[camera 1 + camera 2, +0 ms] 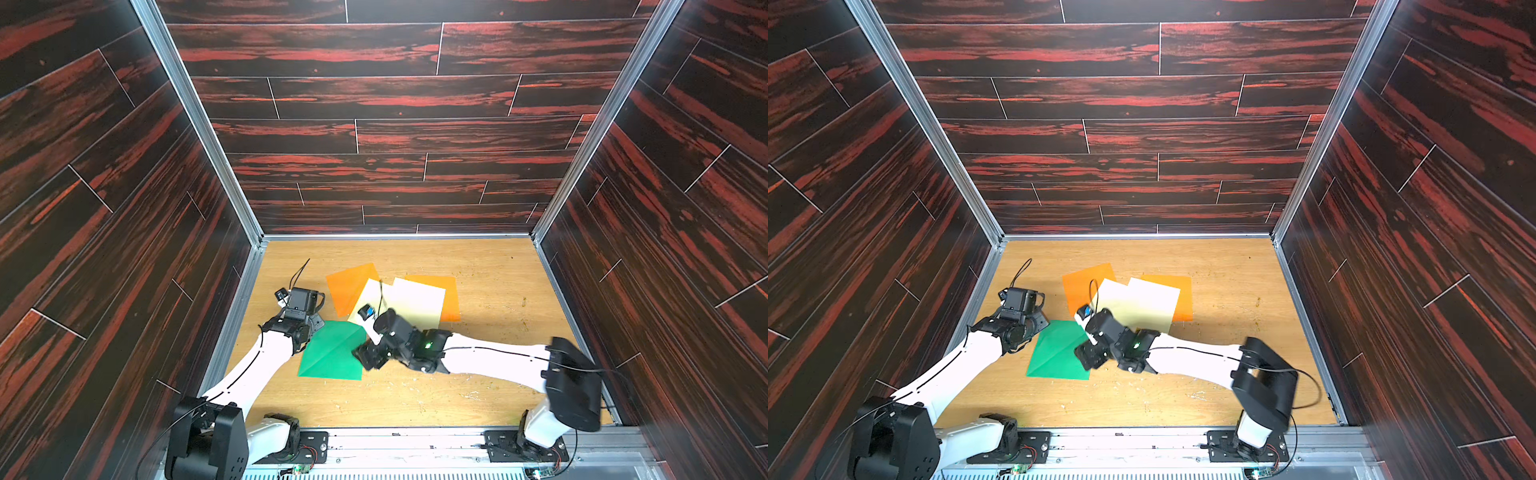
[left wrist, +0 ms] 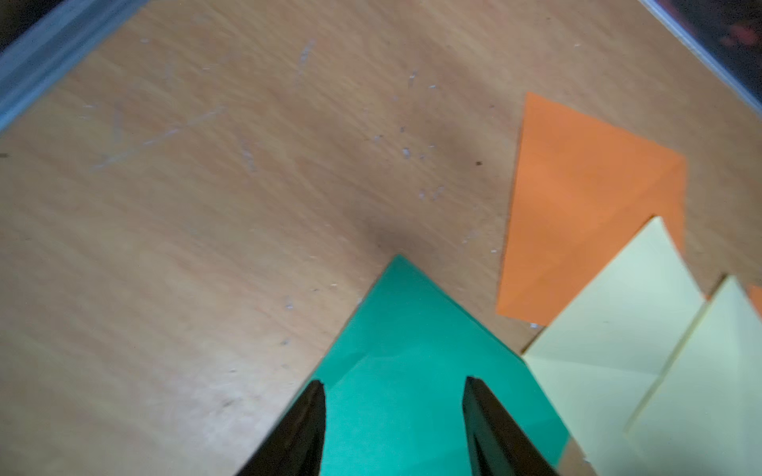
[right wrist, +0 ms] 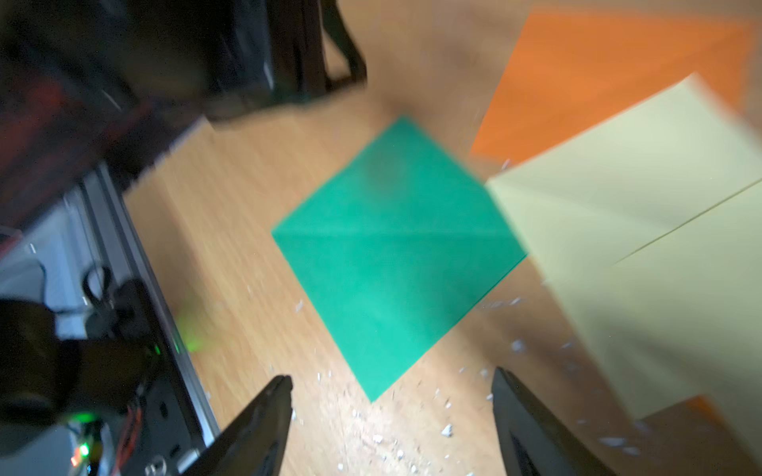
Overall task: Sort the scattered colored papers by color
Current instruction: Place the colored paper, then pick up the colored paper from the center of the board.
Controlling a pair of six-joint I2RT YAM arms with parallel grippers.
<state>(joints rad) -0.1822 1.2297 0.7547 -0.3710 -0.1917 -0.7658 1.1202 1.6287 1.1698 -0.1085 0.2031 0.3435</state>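
At the near half of the desk [image 1: 415, 399]: your green paper [image 1: 332, 353] lies flat with bare wood around it; I judge this to be the green spot.
Left gripper [image 2: 393, 381]: jaws apart above the green sheet's far corner, pinching nothing.
Right gripper [image 3: 391, 373]: jaws wide and empty, over bare desk just off the green sheet's right side.
Cream papers [image 1: 409, 303]: two overlapping sheets mid-desk; one meets the green sheet's edge.
Orange papers: farthest back, one on the left [image 1: 347, 286] and one on the right [image 1: 451, 299], each partly under cream, so you have these colours left to separate.
Wrist views: they show you the jaws best; the top views partly hide them beneath the wrists.
Top views: both show you the whole layout, including the right orange sheet, which is barely a sliver to the wrists.
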